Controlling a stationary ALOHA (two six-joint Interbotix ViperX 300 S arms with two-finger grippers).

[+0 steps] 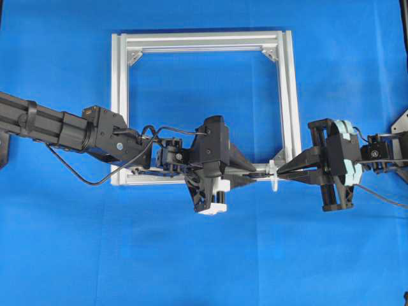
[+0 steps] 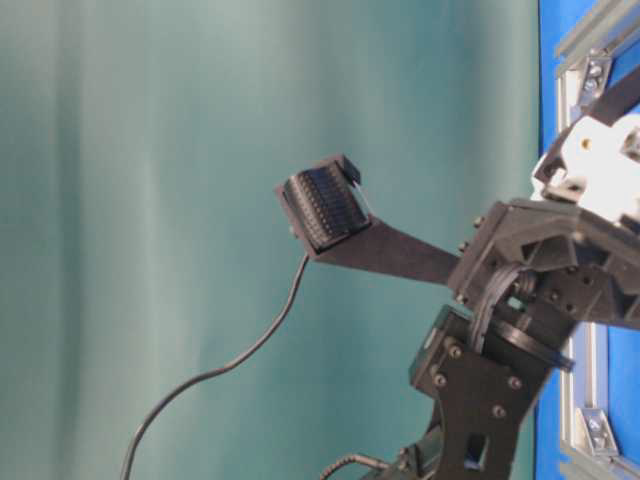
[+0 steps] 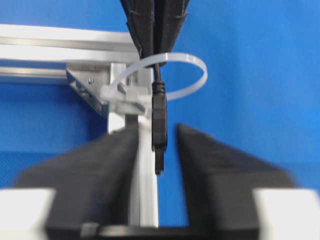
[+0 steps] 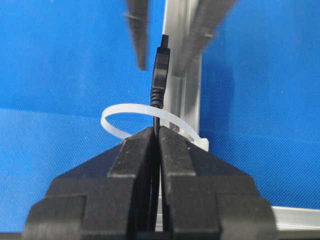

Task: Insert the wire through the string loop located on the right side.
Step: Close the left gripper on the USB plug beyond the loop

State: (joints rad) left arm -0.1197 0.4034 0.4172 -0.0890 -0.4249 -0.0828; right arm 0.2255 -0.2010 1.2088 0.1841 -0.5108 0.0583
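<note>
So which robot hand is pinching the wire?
The right gripper: its fingers press shut on the wire just behind the string loop. The left gripper has fingers either side of the plug, gaps showing.

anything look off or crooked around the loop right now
Nothing stands out. The wire runs straight through the string loop, pinched by the right gripper just behind it. The plug tip sits between the left gripper's fingers, not yet clamped. The frame lies square on the cloth.
</note>
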